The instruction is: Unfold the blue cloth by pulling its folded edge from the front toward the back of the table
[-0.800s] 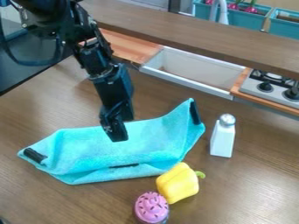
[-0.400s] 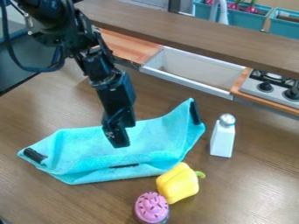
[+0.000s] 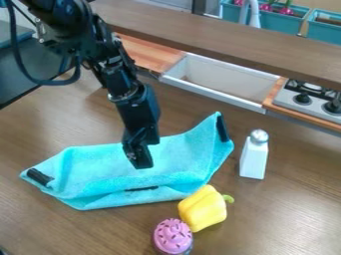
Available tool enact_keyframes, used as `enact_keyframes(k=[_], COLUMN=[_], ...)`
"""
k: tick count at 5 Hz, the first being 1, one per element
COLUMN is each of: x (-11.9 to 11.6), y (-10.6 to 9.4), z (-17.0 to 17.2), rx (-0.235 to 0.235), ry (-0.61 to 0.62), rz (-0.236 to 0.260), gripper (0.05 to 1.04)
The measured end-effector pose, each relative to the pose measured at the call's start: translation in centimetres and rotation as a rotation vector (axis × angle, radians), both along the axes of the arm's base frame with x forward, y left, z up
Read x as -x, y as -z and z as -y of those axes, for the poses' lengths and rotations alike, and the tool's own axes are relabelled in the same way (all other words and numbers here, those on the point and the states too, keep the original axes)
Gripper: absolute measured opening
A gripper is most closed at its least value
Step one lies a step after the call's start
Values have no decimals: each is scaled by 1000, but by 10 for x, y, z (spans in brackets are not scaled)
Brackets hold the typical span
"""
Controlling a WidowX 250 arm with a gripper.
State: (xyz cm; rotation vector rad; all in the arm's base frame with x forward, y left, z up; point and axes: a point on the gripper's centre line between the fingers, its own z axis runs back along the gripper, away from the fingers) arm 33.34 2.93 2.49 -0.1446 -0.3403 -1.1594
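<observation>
Clock is as seen by the camera: cloth at centre, 12 at the top edge.

Claw [image 3: 140,160]: in from 11 o'clock, hanging tip-down over the middle of the turquoise cloth [image 3: 96,172]. Can't tell how far open it is, but it doesn't have hold of the fabric. Contact with the cloth: can't tell.

Cloth: on the brown worktop [image 3: 266,214], rumpled, long side running roughly 9 to 3, lower edge folded up. Black patches at its 9 [image 3: 40,177], 2 [image 3: 222,128] and 6 [image 3: 141,189]. The 2 o'clock corner stands up a bit.

Yellow pepper [image 3: 202,209]: 4 o'clock, right at the cloth's edge, lying down, green stem [image 3: 228,198] towards its own 2.

Pink-topped cupcake [image 3: 173,236]: 5 o'clock, upright, close against the pepper.

White shaker [image 3: 254,159], silver cap: 3 o'clock, upright, apart from the cloth.

Further out: white basin [image 3: 220,84] at 1, stove [image 3: 309,99] with black knobs at 2, teal planters [image 3: 269,21] far out at 1, behind the long wooden shelf [image 3: 220,37].
</observation>
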Motion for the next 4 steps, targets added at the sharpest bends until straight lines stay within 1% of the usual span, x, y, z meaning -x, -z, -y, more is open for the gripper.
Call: enact_keyframes(k=[1, 2, 3, 4], x=[1, -3, -1, 4], y=[4, -3, 1, 7], z=[1, -4, 0, 2], rx=[-56, -90, -129, -144], ry=[-8, -35, -26, -23], rz=[18, 58, 52, 45], gripper=[1001, 1001, 1001, 1001])
